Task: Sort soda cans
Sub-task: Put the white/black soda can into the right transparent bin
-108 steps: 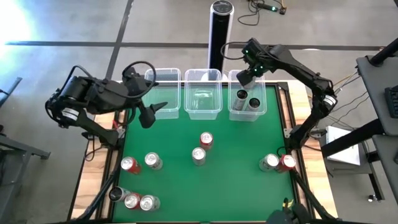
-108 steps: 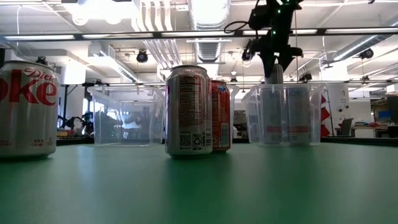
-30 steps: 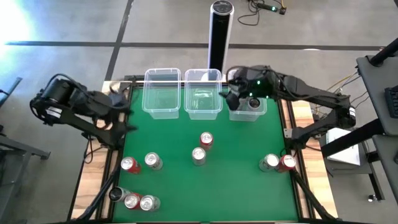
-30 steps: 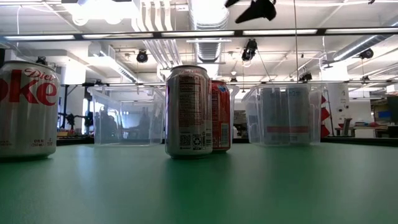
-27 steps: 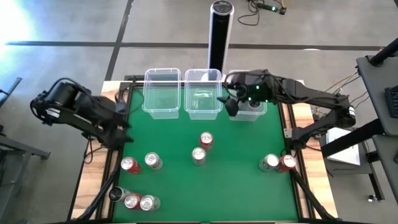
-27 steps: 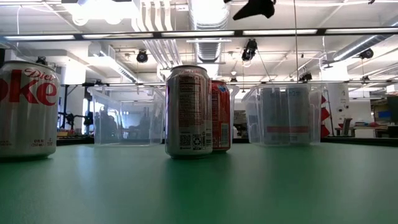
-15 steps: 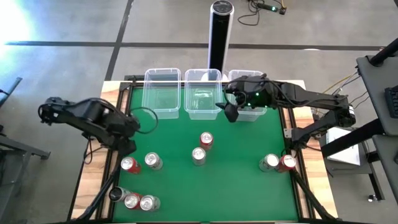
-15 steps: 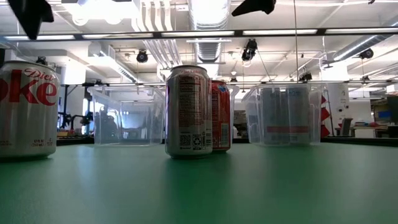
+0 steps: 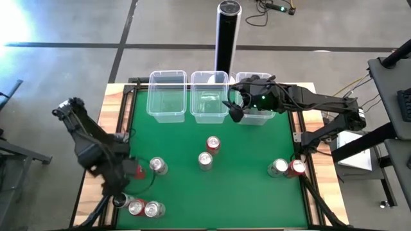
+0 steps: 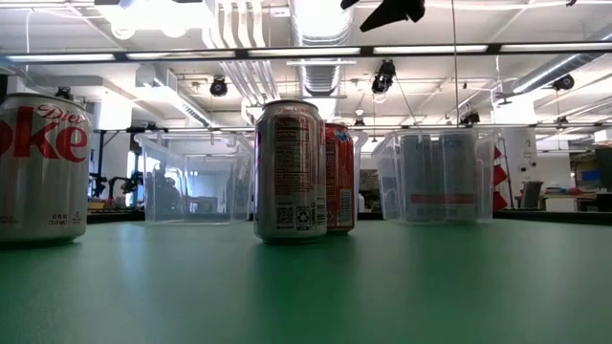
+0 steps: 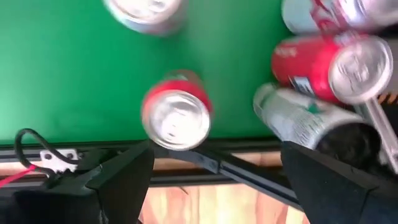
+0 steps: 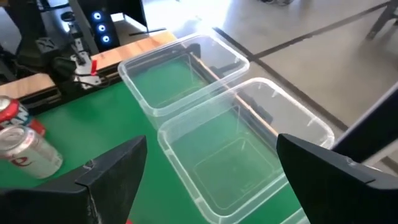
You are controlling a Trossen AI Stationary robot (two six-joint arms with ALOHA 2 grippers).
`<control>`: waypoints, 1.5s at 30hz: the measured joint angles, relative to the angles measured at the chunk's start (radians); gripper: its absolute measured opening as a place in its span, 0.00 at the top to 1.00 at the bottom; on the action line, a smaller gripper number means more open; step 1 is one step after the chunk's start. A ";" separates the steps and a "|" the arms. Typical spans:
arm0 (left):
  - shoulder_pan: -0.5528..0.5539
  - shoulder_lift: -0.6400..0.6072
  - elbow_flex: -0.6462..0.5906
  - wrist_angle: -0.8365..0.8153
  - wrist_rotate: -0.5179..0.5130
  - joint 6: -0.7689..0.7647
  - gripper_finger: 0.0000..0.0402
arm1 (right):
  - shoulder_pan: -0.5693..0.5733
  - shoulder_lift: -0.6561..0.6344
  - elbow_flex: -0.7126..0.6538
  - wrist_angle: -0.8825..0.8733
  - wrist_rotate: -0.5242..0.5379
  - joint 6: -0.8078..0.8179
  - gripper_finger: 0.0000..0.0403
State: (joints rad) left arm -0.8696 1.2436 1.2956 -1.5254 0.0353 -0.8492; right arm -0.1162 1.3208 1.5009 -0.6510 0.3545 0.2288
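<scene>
1. Above the red soda can with a shiny top (image 9: 133, 171) near the green mat's (image 9: 244, 147) left edge hangs the left gripper (image 11: 211, 168), fingers spread wide, holding nothing
2. Beside that can stands a silver can (image 9: 158, 166); three more cluster (image 9: 138, 206) at the mat's near-left corner
3. Over the mat's far side, between the middle clear plastic tub (image 9: 209, 96) and the right tub (image 9: 260, 102), the right gripper (image 9: 236, 112) hovers open and empty
4. Two cans (image 9: 208, 153) stand mid-mat, two (image 9: 286, 168) at the mat's right edge
</scene>
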 joint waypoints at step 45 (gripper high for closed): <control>-0.235 0.275 0.076 0.168 0.060 -0.196 0.17 | 0.007 0.006 -0.057 -0.047 0.013 0.008 0.12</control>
State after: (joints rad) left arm -1.1046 1.5189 1.3712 -1.3573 0.0950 -1.0448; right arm -0.1089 1.3266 1.4441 -0.6979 0.3679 0.2363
